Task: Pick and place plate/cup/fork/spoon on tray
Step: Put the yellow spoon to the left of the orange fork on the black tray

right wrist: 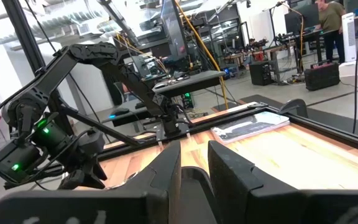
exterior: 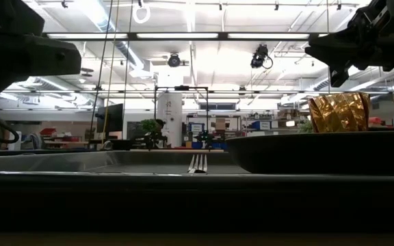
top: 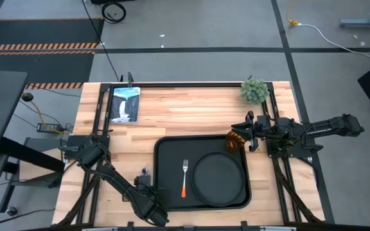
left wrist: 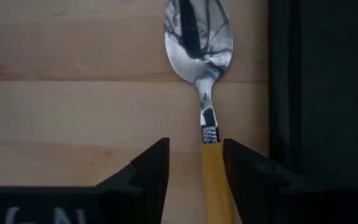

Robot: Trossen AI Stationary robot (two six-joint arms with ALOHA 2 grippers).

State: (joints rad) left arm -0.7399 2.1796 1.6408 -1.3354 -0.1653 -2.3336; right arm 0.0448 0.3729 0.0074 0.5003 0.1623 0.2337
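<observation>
The left gripper (left wrist: 194, 177) is reaching low at the table's front edge, open fingers flanking the orange handle of the shiny spoon (left wrist: 201, 62).

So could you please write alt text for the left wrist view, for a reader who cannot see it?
The left gripper has its two dark fingers open around the orange handle of the shiny silver-bowled spoon, which lies on the pale wooden table. The black rectangular tray's rim runs just beside the spoon.
</observation>
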